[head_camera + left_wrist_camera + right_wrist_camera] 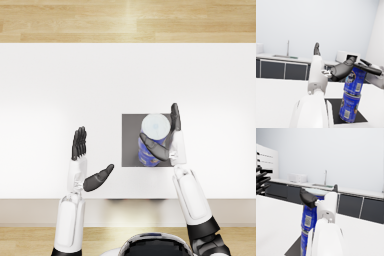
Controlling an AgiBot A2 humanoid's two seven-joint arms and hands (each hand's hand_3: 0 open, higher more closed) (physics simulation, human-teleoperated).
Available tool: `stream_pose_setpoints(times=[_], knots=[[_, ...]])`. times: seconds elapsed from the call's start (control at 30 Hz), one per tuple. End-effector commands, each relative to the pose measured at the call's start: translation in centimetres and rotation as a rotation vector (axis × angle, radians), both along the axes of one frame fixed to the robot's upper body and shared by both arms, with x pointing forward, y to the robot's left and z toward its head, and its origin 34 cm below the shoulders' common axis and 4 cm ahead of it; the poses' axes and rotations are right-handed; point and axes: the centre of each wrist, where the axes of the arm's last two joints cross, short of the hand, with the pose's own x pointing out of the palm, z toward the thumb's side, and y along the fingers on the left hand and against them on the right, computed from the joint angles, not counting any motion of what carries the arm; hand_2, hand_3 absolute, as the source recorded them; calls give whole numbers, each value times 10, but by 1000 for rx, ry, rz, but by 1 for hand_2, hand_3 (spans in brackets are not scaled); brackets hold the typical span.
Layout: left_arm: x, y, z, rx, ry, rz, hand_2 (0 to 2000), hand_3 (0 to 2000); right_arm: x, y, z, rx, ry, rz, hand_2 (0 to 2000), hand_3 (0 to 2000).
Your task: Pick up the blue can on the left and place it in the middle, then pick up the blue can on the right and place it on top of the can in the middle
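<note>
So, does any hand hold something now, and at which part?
The right hand holds the upper can by its side wall, near its top, as it sits on the lower can. The left hand holds nothing.

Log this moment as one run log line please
stage: stacking | right hand: holds upper blue can on lower blue can | left hand: open, empty | dark mat: under stack
</note>
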Motion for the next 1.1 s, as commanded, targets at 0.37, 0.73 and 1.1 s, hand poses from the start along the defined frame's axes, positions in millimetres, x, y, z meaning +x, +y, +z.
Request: stream_pose_setpoints(times=[0.37,0.73,1.1], knots=[[0,17,33,-29,-139,76,0,0,-34,-59,92,116,-380,-150,0,0],[19,48,41,-28,-147,187,0,0,-32,-117,63,30,-557,-163,0,0],[25,52,36,-34,-119,199,0,0,-32,-117,60,26,-568,-153,0,0]])
